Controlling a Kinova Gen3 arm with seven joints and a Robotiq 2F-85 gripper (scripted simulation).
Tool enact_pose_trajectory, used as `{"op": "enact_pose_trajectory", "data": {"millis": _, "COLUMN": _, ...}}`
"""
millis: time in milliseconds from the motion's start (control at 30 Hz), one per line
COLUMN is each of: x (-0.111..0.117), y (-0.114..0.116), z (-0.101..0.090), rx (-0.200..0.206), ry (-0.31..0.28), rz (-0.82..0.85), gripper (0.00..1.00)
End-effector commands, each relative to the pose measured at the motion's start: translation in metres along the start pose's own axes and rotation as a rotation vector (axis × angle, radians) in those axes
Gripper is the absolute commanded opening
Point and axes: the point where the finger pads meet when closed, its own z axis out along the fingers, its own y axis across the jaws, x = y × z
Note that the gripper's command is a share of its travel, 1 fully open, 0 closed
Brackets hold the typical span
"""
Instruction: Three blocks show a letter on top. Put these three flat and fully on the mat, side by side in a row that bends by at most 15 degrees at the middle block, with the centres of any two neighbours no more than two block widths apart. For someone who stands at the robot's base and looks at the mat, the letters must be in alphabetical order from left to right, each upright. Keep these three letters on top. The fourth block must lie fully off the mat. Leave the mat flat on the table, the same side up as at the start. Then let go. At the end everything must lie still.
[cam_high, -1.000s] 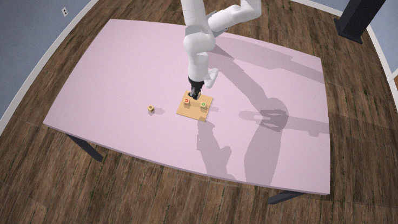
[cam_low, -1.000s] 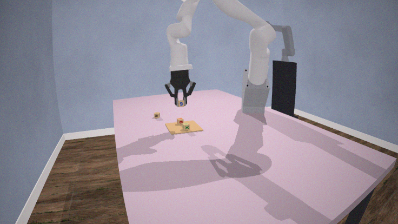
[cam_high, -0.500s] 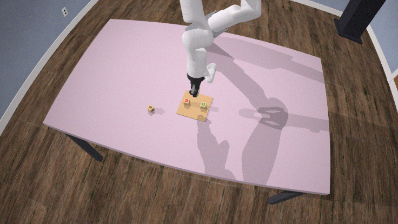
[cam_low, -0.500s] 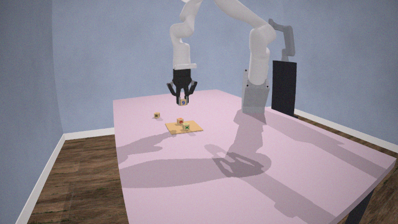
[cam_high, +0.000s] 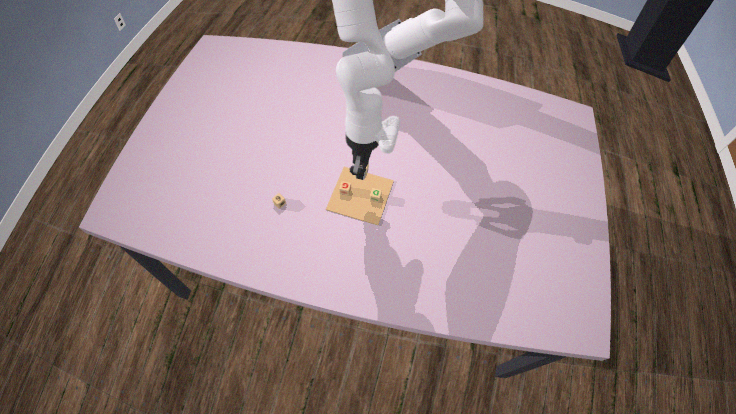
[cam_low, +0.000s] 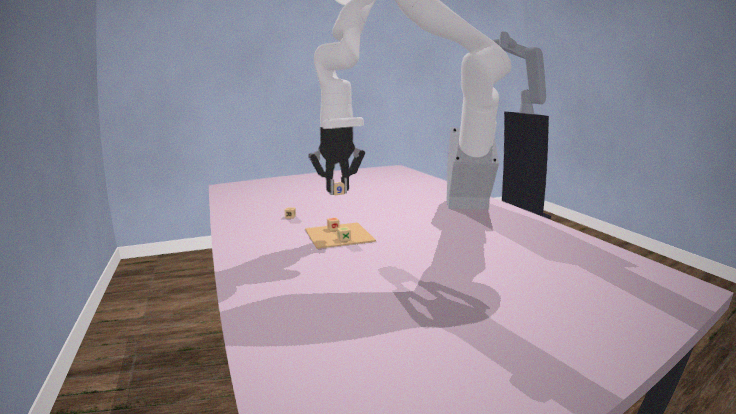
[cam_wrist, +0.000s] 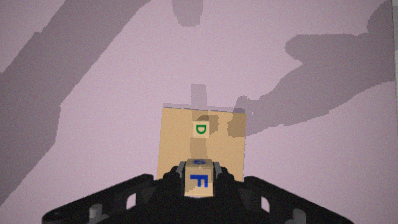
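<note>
White arm (cam_high: 364, 115) (cam_low: 335, 100) — cropped up top.

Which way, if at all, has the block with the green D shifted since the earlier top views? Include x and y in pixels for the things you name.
No; the D block (cam_high: 376, 194) (cam_low: 344, 235) (cam_wrist: 201, 129) keeps its spot on the mat (cam_high: 355, 208) (cam_low: 321, 237) (cam_wrist: 175, 145).
</note>
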Motion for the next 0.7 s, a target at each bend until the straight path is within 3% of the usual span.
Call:
{"op": "enact_pose_trajectory", "data": {"millis": 0, "x": 0.000, "y": 0.000, "z": 0.000, "rx": -0.001, "ry": -0.001, "rz": 0.000, "gripper": 0.21}}
{"op": "enact_pose_trajectory", "data": {"millis": 333, "x": 0.000, "y": 0.000, "z": 0.010, "rx": 0.000, "ry": -0.001, "rz": 0.000, "gripper": 0.21}}
{"op": "enact_pose_trajectory", "data": {"millis": 667, "x": -0.001, "y": 0.001, "z": 0.046, "rx": 0.000, "ry": -0.001, "rz": 0.000, "gripper": 0.21}}
